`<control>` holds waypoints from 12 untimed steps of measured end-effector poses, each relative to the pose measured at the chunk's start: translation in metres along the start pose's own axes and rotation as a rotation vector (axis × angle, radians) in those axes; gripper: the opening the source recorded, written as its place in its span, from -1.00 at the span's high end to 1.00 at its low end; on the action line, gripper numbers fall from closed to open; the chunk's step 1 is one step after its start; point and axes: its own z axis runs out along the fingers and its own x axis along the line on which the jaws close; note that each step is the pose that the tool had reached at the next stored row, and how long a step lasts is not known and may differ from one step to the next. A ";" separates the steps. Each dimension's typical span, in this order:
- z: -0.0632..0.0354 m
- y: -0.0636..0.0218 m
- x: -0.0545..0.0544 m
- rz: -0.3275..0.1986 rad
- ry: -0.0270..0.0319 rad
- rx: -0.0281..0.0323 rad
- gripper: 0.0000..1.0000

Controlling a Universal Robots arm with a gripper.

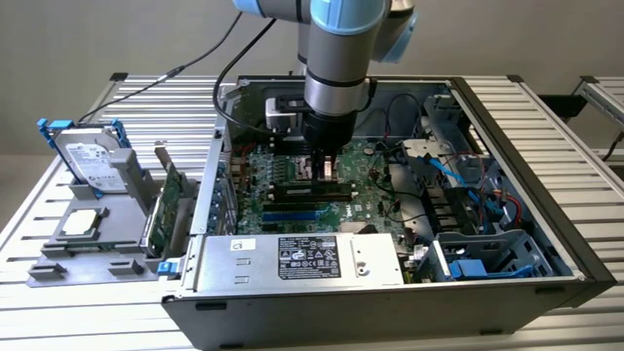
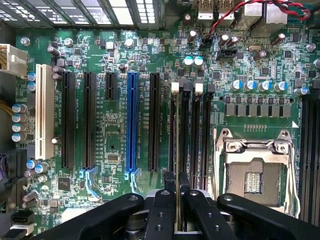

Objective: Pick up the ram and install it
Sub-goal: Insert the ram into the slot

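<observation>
Being judged light, thin, stiff yet fragile, the ram [image 2: 176, 135] is pinched by its long upper edge in the pincer [image 2: 176, 200], directly beneath it, lined up along a black memory slot [image 2: 185, 130].

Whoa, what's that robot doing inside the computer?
The robot arm is down inside the open computer case. Its gripper is pinching the ram, a thin stick seen edge-on. The stick is lined up along the long black memory slots on the green motherboard. Whether the stick is pushed all the way into a slot can't be told.
</observation>
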 end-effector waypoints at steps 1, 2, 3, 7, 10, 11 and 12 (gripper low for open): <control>0.0004 0.0001 0.000 0.000 0.0003 0.0000 0.73; 0.0008 0.0001 0.000 0.000 0.0007 -0.0001 0.73; 0.0012 0.0001 0.000 0.000 0.0013 0.0000 0.73; 0.0022 0.0001 0.000 0.001 0.0076 -0.0001 0.73; 0.0025 0.0000 0.000 0.001 0.0136 -0.0001 0.73; 0.0025 0.0000 0.000 0.001 0.0155 -0.0002 0.73; 0.0025 0.0000 0.000 0.001 0.0171 -0.0001 0.73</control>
